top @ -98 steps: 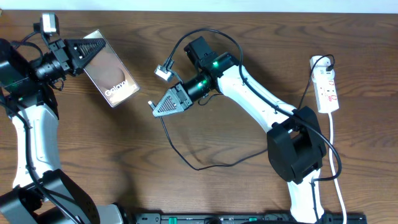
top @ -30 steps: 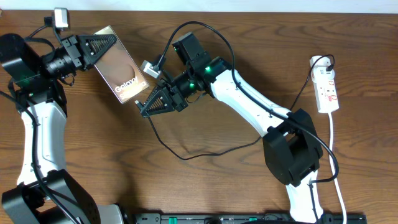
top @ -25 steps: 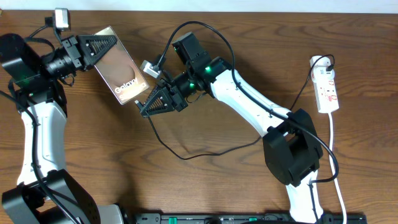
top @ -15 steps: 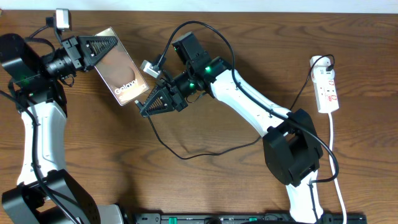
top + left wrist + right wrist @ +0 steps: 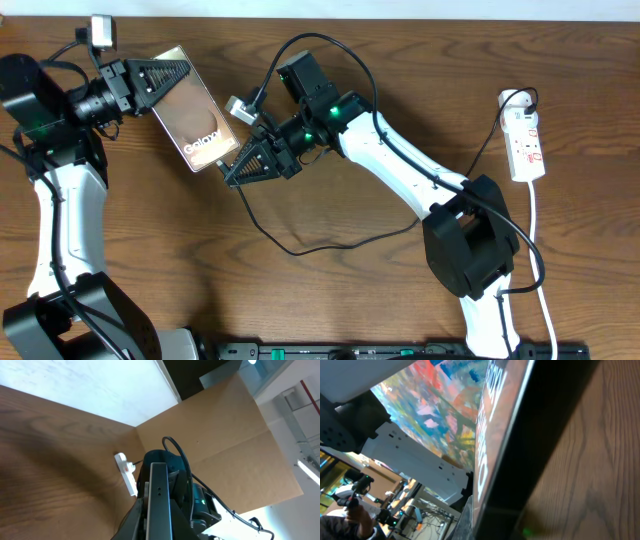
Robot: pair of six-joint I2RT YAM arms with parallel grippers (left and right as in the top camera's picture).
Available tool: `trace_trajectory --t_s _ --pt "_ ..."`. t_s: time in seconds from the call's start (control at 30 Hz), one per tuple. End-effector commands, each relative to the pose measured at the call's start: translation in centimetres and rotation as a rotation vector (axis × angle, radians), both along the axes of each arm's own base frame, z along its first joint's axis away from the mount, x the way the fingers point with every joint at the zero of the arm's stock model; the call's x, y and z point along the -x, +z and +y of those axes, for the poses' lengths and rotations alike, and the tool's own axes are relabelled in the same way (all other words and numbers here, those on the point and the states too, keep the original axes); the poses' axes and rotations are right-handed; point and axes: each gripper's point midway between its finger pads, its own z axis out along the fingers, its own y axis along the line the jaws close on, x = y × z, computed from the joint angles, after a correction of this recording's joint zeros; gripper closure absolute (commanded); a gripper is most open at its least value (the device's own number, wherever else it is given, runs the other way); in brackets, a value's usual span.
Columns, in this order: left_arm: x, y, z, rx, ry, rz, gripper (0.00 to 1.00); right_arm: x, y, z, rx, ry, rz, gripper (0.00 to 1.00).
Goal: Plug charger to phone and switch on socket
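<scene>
Upper left: phone (image 5: 197, 128) clamped edge-on in left gripper (image 5: 178, 68).
Centre: right gripper (image 5: 230, 177) pinched shut on charger (image 5: 300, 249), tip just beside phone's lower corner.

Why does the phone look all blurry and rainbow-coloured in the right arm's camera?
Right wrist view: the phone sits so close to the lens that its dark edge goes soft, and behind its glossy face are colourful patches of a painted backdrop. Overhead view: everything is sharp, with only a pale sheen on that face. Left wrist view: the upper left corner is washed out white.
</scene>
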Motion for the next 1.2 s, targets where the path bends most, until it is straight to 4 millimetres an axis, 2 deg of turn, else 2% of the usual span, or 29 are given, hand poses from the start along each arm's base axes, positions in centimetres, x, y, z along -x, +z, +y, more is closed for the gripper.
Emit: trace_trajectory --t_s 0.0,0.5,0.83,1.17 --pt "0.5 0.5 -0.3 -0.004 -0.030 -0.011 0.93 0.3 0.8 0.1 -0.039 0.021 -0.020 0.99" --pt "0.6 0.5 -1.7 -0.011 -0.064 -0.027 0.93 0.1 0.7 0.1 -0.035 0.013 -0.024 0.99" --pt "0.6 0.5 -1.7 -0.012 -0.066 -0.029 0.93 -0.8 0.7 -0.5 -0.030 -0.008 -0.017 0.99" --pt "0.6 0.5 -1.7 -0.012 -0.066 -0.029 0.92 -0.9 0.7 -0.6 -0.030 -0.010 -0.018 0.99"
